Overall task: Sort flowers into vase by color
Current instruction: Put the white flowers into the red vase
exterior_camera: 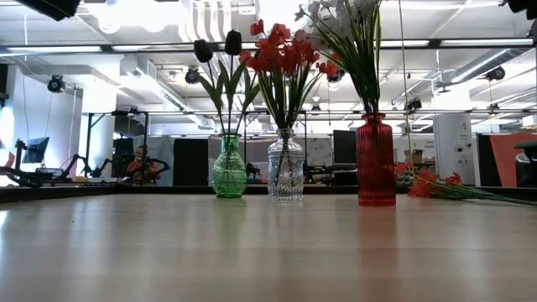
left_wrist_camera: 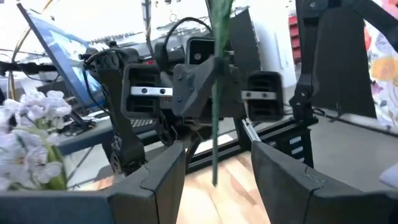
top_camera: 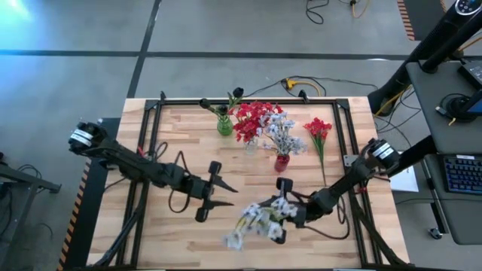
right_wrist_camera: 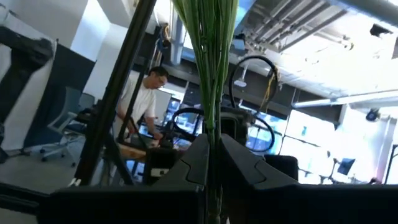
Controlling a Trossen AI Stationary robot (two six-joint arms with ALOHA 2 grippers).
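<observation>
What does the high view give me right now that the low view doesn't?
Only the high view shows both arms: the right gripper shut on a pale blue-white spray lifted over the near part of the table, and the left gripper open and empty, facing it.

Only the low view shows the vases side-on, all upright.

Both show the green vase with dark buds, the clear vase with red blossoms, the red vase with pale blossoms, and a red spray lying loose on the table.

Right claw [top_camera: 288, 213] clamped tight, left claw [top_camera: 226, 194] parted, facing each other.
</observation>
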